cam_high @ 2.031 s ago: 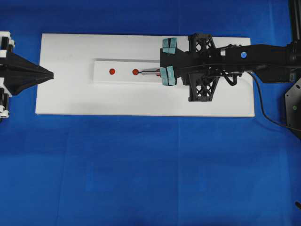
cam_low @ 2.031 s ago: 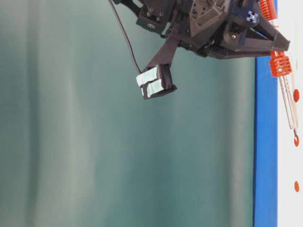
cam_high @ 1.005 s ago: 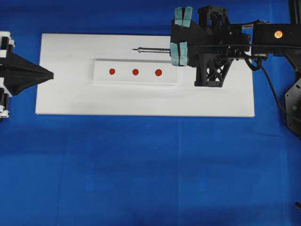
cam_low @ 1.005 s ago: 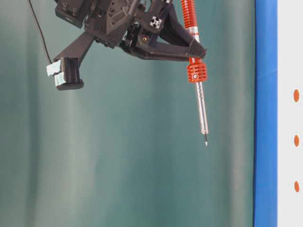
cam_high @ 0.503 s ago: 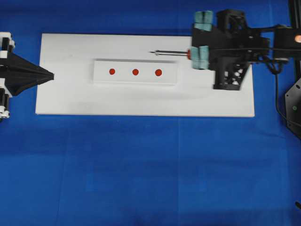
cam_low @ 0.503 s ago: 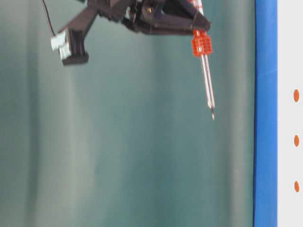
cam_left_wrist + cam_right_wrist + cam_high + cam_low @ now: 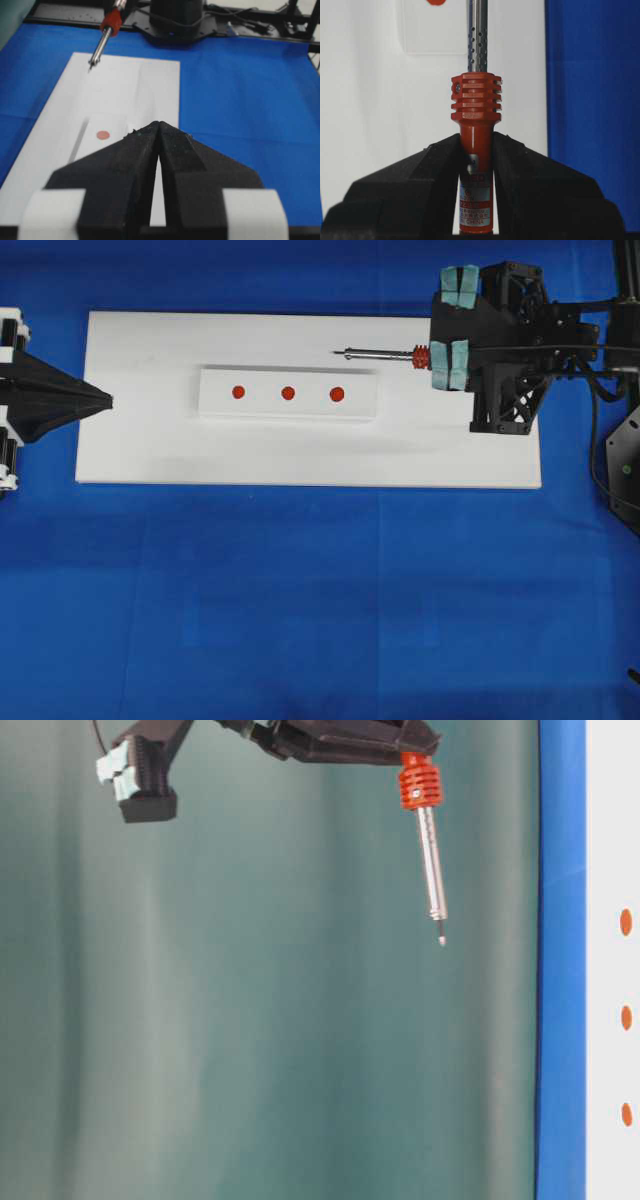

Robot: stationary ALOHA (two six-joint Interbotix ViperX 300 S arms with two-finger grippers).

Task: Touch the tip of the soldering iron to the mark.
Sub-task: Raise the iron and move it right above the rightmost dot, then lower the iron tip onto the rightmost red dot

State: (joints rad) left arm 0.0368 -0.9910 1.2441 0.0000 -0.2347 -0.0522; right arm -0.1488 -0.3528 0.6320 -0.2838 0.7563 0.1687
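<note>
My right gripper (image 7: pixel 446 355) is shut on the red-orange handle of the soldering iron (image 7: pixel 385 354), which it holds in the air with the shaft pointing left. The tip (image 7: pixel 337 353) hangs over the white board, behind the right end of the white block (image 7: pixel 288 408). The mark (image 7: pixel 238 392), the right-end red dot, lies bare and just in front of the tip. From table level the tip (image 7: pixel 441 940) is clearly off the surface. The right wrist view shows the handle (image 7: pixel 476 150) clamped between the jaws. My left gripper (image 7: pixel 105 398) rests shut at the board's left edge.
The block sits on a white board (image 7: pixel 150 450) laid on a blue cloth (image 7: pixel 320 590). Middle dot (image 7: pixel 288 393) and left-end dot share the row. The iron's black cord (image 7: pixel 592 430) trails by the right arm.
The right gripper lifted the iron off the middle dot, then carried it back and to the right, away from the block. The left gripper has stayed still.
</note>
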